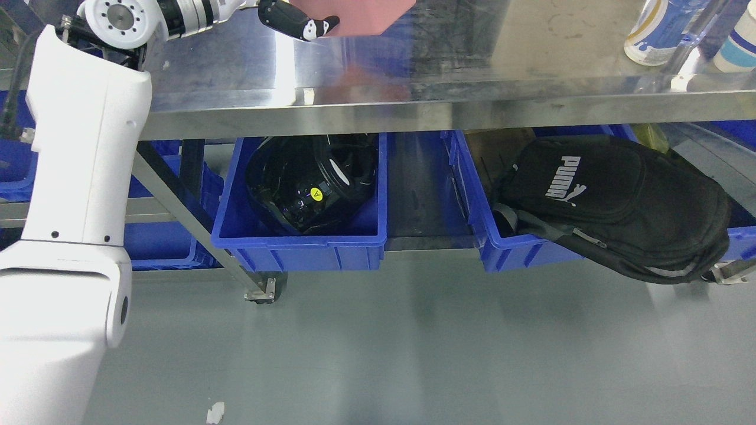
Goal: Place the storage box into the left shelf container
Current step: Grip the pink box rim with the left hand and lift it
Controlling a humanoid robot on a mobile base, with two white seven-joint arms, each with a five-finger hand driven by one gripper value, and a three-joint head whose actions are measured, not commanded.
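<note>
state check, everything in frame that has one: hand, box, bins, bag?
left hand: at the top edge, fingers against the pink storage box
pink storage box: on the steel table, mostly cut off by the frame
left blue bin: occupied by a black helmet
right blue bin: overfilled
black backpack: hanging over the right bin's front rim
bottles: upright on the table

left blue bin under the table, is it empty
No, the left blue bin under the steel table already holds a black helmet.
</note>
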